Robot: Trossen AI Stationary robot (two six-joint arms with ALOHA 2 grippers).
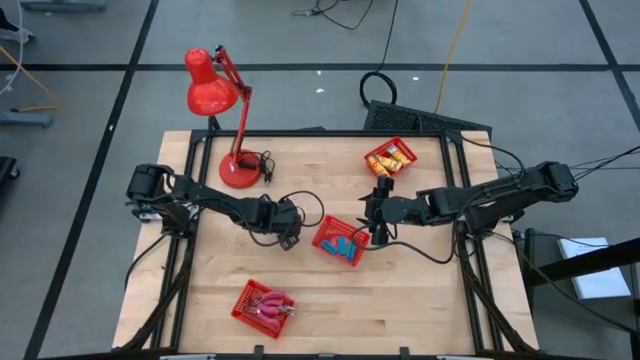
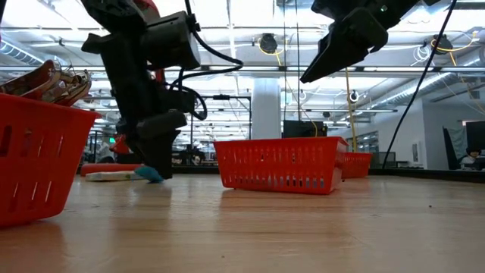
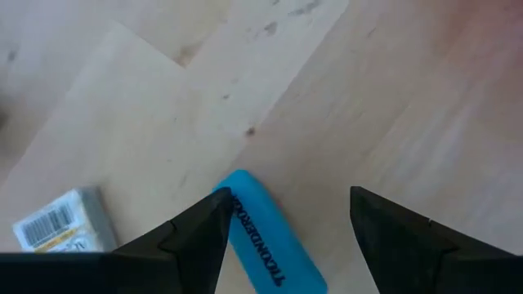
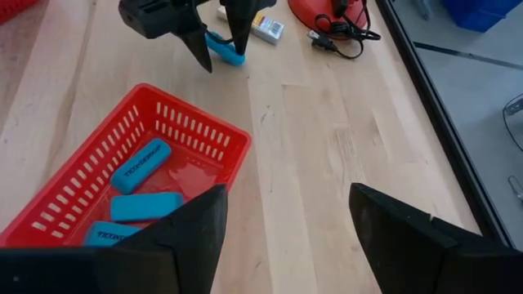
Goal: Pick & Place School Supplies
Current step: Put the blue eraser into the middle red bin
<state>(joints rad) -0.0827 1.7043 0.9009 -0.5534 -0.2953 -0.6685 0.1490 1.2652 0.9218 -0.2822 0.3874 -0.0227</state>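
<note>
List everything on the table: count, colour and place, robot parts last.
Baskets: three, red mesh; middle, far right, near edge.
Blue blocks: three seen in the middle basket; one loose on the wood between the left gripper's fingers.
Yellow-orange packets: in the far basket, count unclear.
Small barcoded box: one, by the loose block.
Pink-handled tools: in the near basket, count unclear.
Desk lamp: one, red, far left.
Left gripper: open, down at the loose block.
Right gripper: open, beside the middle basket.

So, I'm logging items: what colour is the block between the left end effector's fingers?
Blue with dark lettering; the block shows best in the left wrist view.
</note>
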